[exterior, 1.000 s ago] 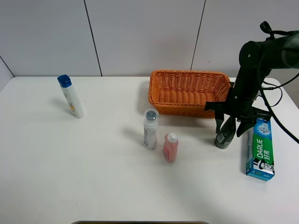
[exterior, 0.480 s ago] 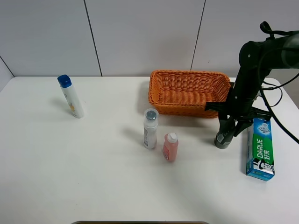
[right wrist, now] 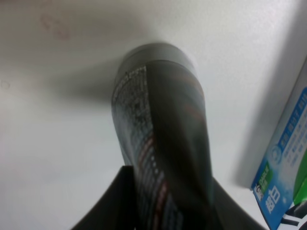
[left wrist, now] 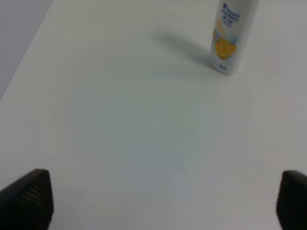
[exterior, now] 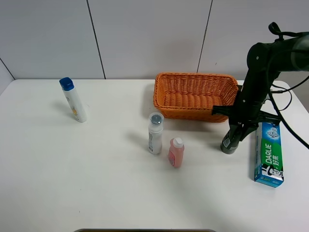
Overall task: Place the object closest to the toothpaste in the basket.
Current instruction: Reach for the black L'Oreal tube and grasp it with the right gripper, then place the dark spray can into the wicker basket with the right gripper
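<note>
The green and blue toothpaste box (exterior: 268,153) lies flat at the right of the table and also shows in the right wrist view (right wrist: 283,191). A dark grey tube (exterior: 230,143) stands just left of it, tilted. My right gripper (exterior: 238,129) is shut on the tube's upper part, and the right wrist view shows the tube (right wrist: 163,139) held between the jaws with its cap on the table. The orange wicker basket (exterior: 193,112) stands behind, empty. My left gripper (left wrist: 158,201) is open and empty above bare table.
A white bottle with a blue cap (exterior: 73,100) stands at the far left, also in the left wrist view (left wrist: 232,36). A white bottle with a grey cap (exterior: 155,134) and a small pink bottle (exterior: 176,152) stand in front of the basket.
My right gripper's fingers, spread wide around the dark tube a second ago, have shut on it. The tube has tipped slightly. Nothing else moved.
</note>
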